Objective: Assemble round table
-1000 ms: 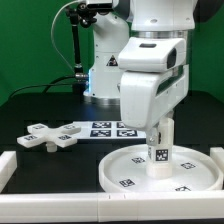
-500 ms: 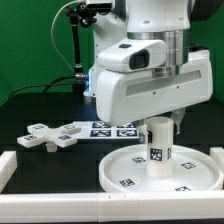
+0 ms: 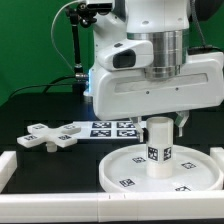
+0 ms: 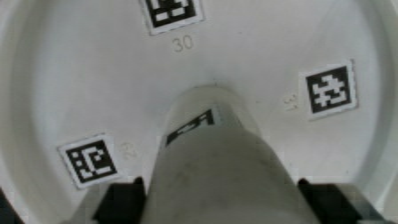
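Observation:
The white round disc (image 3: 125, 168) lies at the front of the table with tags on its face. The short cylinder leg (image 3: 159, 148) stands upright in the disc's centre. My gripper (image 3: 160, 120) is straight above the leg, with the broad side of the hand facing the exterior camera. In the wrist view the leg (image 4: 217, 160) fills the space between the two dark fingertips (image 4: 121, 198), which lie against its sides, so my gripper (image 4: 219, 200) is shut on it. The disc's rimmed face (image 4: 71, 80) spreads round the leg. The cross-shaped foot (image 3: 45, 136) lies at the exterior view's left.
The marker board (image 3: 110, 128) lies flat behind the disc. A low white wall (image 3: 8, 170) borders the table's front and left. The robot's base (image 3: 100, 70) and a black stand with cables rise at the back.
The hand has turned about its vertical axis over the leg, from narrow side to broad side toward the camera. The leg stays upright in the disc; the foot has not moved.

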Controlling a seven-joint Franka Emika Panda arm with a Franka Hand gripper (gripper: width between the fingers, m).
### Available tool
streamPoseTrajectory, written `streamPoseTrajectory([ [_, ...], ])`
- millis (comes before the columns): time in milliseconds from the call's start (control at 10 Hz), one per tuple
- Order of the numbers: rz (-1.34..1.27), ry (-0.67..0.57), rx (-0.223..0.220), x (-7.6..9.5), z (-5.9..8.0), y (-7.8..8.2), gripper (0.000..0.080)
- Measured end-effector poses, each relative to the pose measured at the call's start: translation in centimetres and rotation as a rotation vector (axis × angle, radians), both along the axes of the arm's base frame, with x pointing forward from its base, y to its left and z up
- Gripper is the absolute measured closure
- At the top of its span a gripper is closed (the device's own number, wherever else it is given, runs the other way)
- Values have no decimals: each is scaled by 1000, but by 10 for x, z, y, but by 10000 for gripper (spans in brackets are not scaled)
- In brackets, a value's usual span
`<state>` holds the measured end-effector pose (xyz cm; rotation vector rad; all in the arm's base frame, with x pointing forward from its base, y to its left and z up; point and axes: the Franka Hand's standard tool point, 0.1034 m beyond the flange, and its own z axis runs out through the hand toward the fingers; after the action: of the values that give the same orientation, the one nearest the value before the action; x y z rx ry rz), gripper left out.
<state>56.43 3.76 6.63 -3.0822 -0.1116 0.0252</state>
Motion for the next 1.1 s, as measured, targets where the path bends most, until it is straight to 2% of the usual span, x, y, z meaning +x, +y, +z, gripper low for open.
streamPoseTrajectory([
  [600,-524,40,21,-1,-1,1,390],
  [800,-628,46,17,-1,-1,1,390],
  [1000,-619,46,17,-1,-1,2,386],
  [1100,-617,46,17,-1,-1,2,205],
])
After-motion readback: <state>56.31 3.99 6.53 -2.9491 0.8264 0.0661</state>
